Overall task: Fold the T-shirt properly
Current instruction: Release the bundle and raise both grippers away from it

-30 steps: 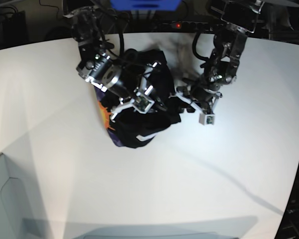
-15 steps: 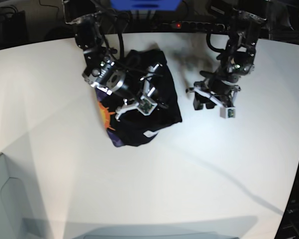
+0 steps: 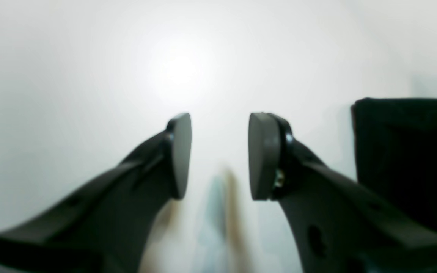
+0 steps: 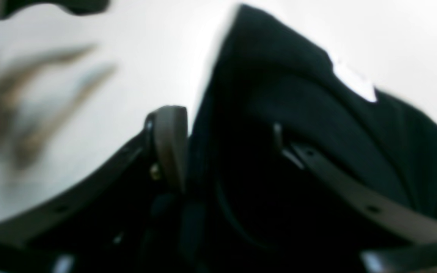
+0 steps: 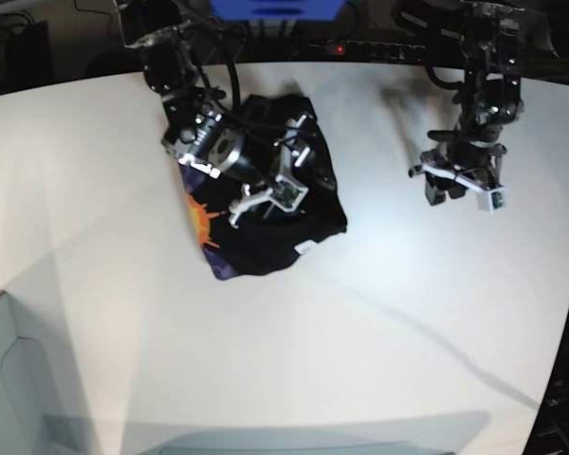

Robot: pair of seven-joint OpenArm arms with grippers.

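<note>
The black T-shirt [image 5: 261,245] lies as a folded bundle on the white table [image 5: 379,332], with its orange sun print [image 5: 201,220] along the left edge and a small white tag [image 5: 305,247] near the front. My right gripper [image 5: 264,201] is above the bundle. In the right wrist view its fingers [image 4: 169,148] stand apart, one at the T-shirt's [image 4: 317,144] edge and one over the cloth, and the tag [image 4: 355,85] lies beyond them. My left gripper [image 5: 444,194] hangs open over bare table to the right, with nothing between its fingertips [image 3: 180,155]; the T-shirt's edge [image 3: 404,151] shows at the right of its view.
A grey container's edge [image 5: 0,379] sits at the front left corner. Behind the table's far edge are a blue object [image 5: 275,8] and a power strip with a red light [image 5: 337,46]. Shadows of the arms fall across the table.
My left arm has pulled away from the shirt to the right and stays open. The right gripper's fingers have spread apart. The shirt has settled into a flatter folded bundle.
</note>
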